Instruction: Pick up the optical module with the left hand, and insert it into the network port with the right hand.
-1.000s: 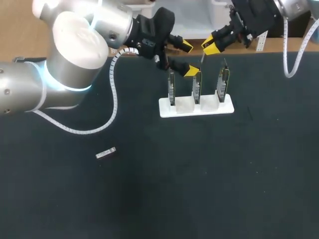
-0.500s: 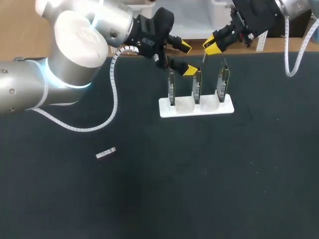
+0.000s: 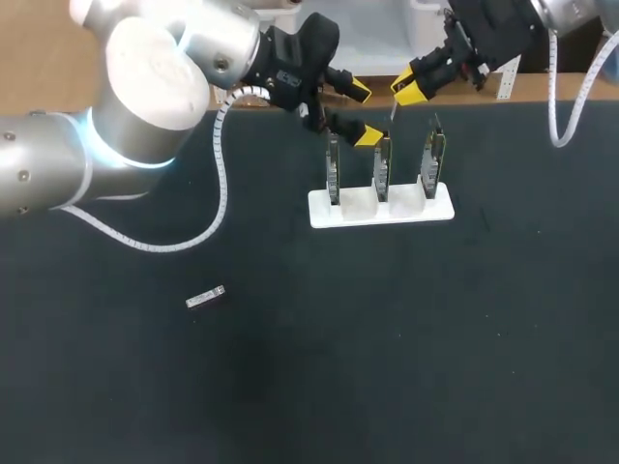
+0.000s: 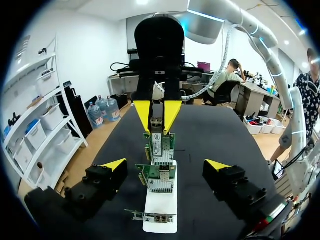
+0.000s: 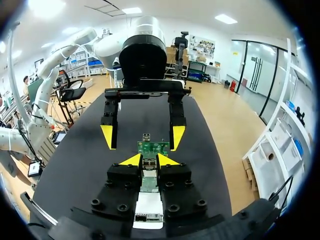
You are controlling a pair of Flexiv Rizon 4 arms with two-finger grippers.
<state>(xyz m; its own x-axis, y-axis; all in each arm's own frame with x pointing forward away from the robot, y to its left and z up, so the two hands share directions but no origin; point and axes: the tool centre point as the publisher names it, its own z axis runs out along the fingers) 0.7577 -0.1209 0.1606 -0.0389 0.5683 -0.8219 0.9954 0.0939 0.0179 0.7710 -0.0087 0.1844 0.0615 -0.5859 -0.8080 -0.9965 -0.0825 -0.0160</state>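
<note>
— Two arms over one black table (image 3: 435,367)?
— Yes. Left arm (image 3: 116,116) in from the left side, right arm (image 3: 571,14) from the far right corner.
— On the table?
— White stand (image 3: 380,207) near the far edge, three cards (image 3: 382,169) upright in it, in a row.
— Left gripper (image 3: 363,114)?
— Hangs just over the cards, fingers spread wide, grips nothing.
— Right gripper (image 3: 411,90)?
— Hovers above the cards too, facing the left gripper. Pinches a module (image 5: 149,172) from both sides between its yellow tips.
— Any other module?
— Loose module (image 3: 205,297). Lies flat on the table, well apart from the stand, toward the near left.
</note>
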